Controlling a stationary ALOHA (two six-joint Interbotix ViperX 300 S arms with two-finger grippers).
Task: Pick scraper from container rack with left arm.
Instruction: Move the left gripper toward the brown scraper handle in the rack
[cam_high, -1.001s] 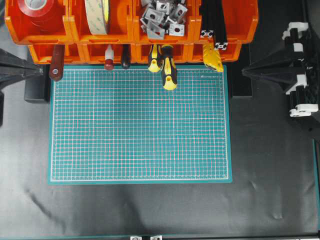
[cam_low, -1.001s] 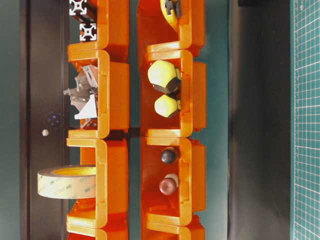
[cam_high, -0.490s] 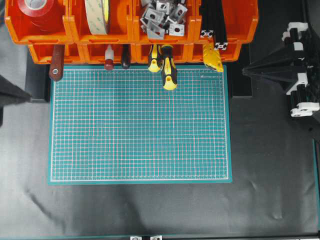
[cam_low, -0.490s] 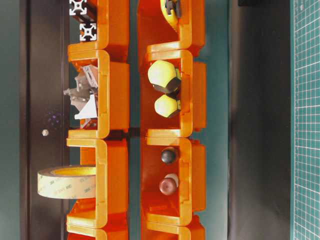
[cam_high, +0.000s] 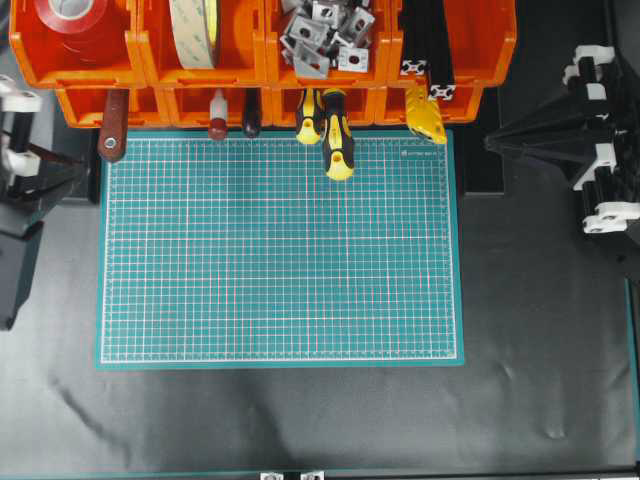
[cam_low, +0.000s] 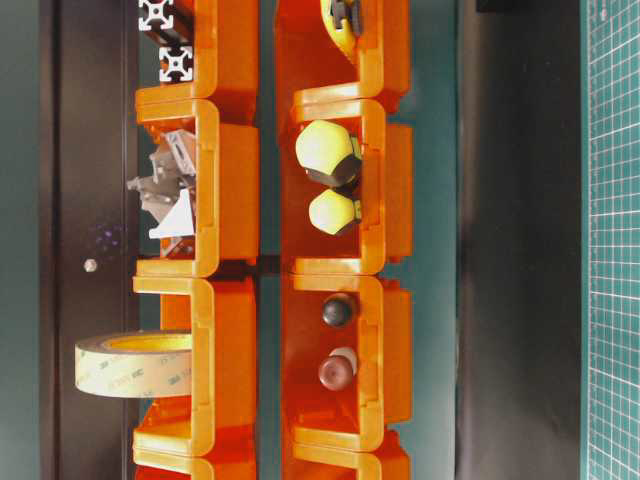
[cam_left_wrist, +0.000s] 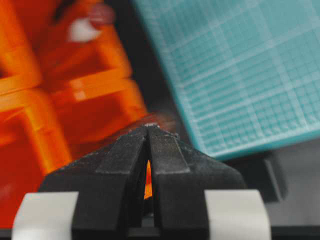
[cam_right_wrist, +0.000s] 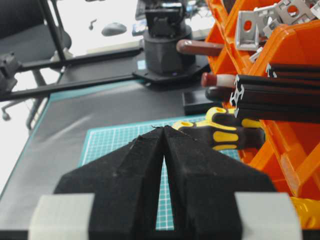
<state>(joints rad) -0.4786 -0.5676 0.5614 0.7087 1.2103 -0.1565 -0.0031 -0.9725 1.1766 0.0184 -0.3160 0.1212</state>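
The scraper (cam_high: 112, 124) lies in the leftmost lower bin of the orange container rack (cam_high: 500, 40). Its reddish-brown handle sticks out toward the green mat, and the blade is hidden under the upper tier. My left gripper (cam_high: 82, 164) is shut and empty, just left of and slightly below the handle's ringed end, not touching it. The left wrist view is blurred: shut tips (cam_left_wrist: 149, 126) before the orange bins (cam_left_wrist: 95, 105). My right gripper (cam_high: 490, 143) is shut and empty at the mat's right. The scraper handle (cam_right_wrist: 200, 47) shows far off in the right wrist view.
The green mat (cam_high: 280, 250) lies below the rack. A small red-knobbed tool (cam_high: 217, 126) and two yellow-and-black screwdrivers (cam_high: 337, 140) stick out of neighbouring lower bins. Upper bins hold tape rolls (cam_high: 72, 12), metal brackets (cam_high: 325, 35) and black profiles (cam_high: 430, 45).
The left arm moved down at the left edge half a second ago. It has now turned so its white clips show, with its tip near the scraper's handle end. The right arm is still.
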